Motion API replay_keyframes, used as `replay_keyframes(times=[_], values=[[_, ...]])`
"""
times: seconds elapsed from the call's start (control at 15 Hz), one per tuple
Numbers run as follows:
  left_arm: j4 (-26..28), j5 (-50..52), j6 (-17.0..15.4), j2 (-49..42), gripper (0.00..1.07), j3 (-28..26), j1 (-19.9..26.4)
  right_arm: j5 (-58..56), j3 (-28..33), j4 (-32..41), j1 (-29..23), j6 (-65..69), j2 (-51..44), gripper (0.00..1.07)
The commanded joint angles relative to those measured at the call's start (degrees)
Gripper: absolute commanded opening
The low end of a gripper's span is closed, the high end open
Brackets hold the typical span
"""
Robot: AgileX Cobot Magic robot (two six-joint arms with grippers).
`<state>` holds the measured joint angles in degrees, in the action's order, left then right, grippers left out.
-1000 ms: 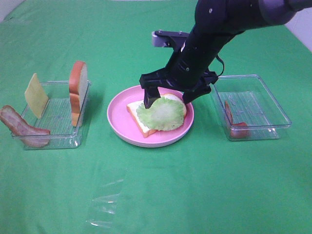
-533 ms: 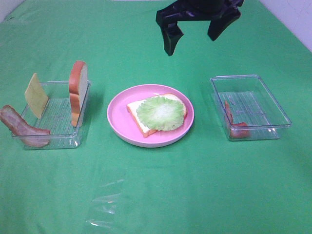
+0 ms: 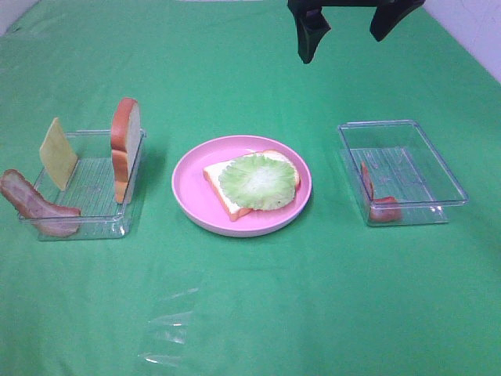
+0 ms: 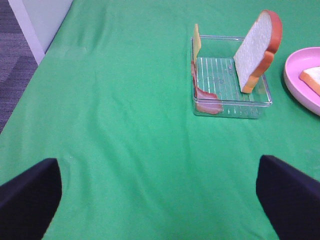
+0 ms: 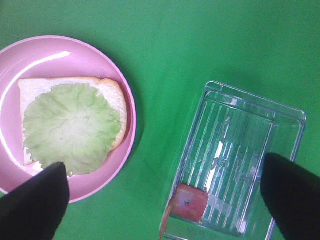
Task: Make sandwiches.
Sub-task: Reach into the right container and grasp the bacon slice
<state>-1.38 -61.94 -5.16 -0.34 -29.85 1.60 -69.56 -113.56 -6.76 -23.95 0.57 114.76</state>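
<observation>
Green cloth [image 3: 250, 313]; right gripper [image 3: 341, 47] high overhead (jaws wide).

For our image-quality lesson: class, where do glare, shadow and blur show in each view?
Exterior high: even light, soft shadow beside the pink plate, sheen on clear film. Right wrist: white glare streak on the plate, glints on the clear tray. Left wrist: fingertips blurred, bread slice sharp.

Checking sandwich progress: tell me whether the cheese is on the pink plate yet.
No, the cheese square leans in the left tray, and the pink plate holds only bread topped with lettuce.
</observation>
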Motion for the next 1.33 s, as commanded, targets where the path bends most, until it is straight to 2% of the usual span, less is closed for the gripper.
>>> replay_keyframes(times=[0.07,0.2,0.33,0.4,0.53,0.73,0.87,1.13,1.33], values=[[0.00,0.11,0.00,-0.17,1.00,0.11,-0.23,-6.53,-0.29,-0.29,0.11,-0.06,-0.74,0.99],[0.00,0.11,0.00,-0.17,1.00,0.11,-0.23,-6.53,0.40,-1.43,0.46,0.69,-0.74,0.99],[0.00,0.11,0.00,-0.17,1.00,0.11,-0.23,-6.53,3.78,1.89,2.46,0.74,-0.74,0.99],[0.00,0.11,0.00,-0.17,1.00,0.11,-0.23,-6.53,8.48,4.13,4.87,0.74,-0.74,0.99],[0.00,0.11,0.00,-0.17,1.00,0.11,-0.23,-5.79,15.13,4.24,6.82,1.26,-0.74,0.99],[0.00,0.11,0.00,-0.17,1.00,0.11,-0.23,0.34,24.92,4.93,7.28,1.38,-0.74,0.99],[0.00,0.11,0.00,-0.17,1.00,0.11,-0.23,3.61,28.30,5.73,7.28,1.38,-0.74,0.99],[0.00,0.11,0.00,-0.17,1.00,0.11,-0.23,10.83,30.08,6.76,7.28,5.39,-0.69,0.98],[0.00,0.11,0.00,-0.17,1.00,0.11,-0.23,11.86,30.08,7.79,7.28,5.27,0.06,0.98]])
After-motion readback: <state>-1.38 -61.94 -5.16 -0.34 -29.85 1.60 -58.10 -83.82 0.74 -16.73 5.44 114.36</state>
